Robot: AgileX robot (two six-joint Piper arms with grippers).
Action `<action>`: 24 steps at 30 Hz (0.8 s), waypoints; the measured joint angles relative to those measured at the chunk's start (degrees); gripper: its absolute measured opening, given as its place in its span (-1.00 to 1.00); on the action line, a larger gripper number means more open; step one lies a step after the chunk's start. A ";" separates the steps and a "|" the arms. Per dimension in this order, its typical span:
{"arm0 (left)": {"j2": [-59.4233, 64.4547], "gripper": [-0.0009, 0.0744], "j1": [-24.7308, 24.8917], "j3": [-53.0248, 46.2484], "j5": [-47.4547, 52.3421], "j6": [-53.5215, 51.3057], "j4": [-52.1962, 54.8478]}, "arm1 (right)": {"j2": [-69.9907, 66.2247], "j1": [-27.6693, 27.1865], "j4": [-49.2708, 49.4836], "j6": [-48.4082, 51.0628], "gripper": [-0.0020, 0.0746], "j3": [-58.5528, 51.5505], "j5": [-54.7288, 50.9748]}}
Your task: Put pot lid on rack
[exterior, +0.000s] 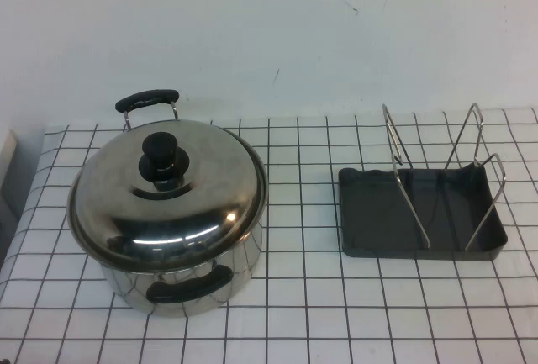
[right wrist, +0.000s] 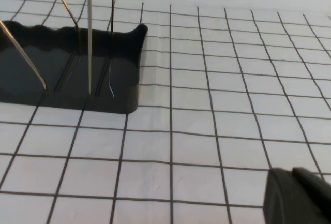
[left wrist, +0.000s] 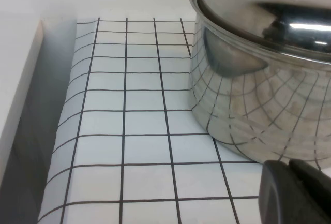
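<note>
The pot lid [exterior: 168,200], domed shiny steel with a black knob [exterior: 165,160], rests on the steel pot [exterior: 181,284] at the table's left. The rack [exterior: 420,213], a dark grey tray with silver wire loops [exterior: 405,175], stands empty at the right. Neither gripper shows in the high view. In the left wrist view my left gripper [left wrist: 288,165] is shut and empty, low beside the pot's wall [left wrist: 258,110], with the lid's edge [left wrist: 248,1] above. In the right wrist view my right gripper [right wrist: 292,173] is shut and empty over the cloth, apart from the rack [right wrist: 72,79].
A white grid-patterned cloth [exterior: 303,297] covers the table. The pot's black handles [exterior: 147,98] stick out at the back and front. A white wall runs behind. The table's left edge drops off beside a pale board [left wrist: 20,94].
</note>
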State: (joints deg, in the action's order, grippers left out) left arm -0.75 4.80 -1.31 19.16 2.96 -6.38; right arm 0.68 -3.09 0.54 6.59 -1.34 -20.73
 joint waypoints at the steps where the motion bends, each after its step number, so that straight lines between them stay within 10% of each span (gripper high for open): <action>1: 0.00 -0.98 0.00 0.00 0.00 0.00 0.00 | 0.00 0.00 0.00 0.00 -0.95 0.00 0.00; 24: 0.00 -0.98 0.00 0.00 0.00 0.00 0.00 | 0.00 0.00 -0.54 0.11 -0.95 0.00 0.00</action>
State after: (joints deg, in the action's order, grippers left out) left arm -0.75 4.80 -1.31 19.16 2.96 -6.38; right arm 0.68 -3.09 0.00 6.69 -1.34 -20.73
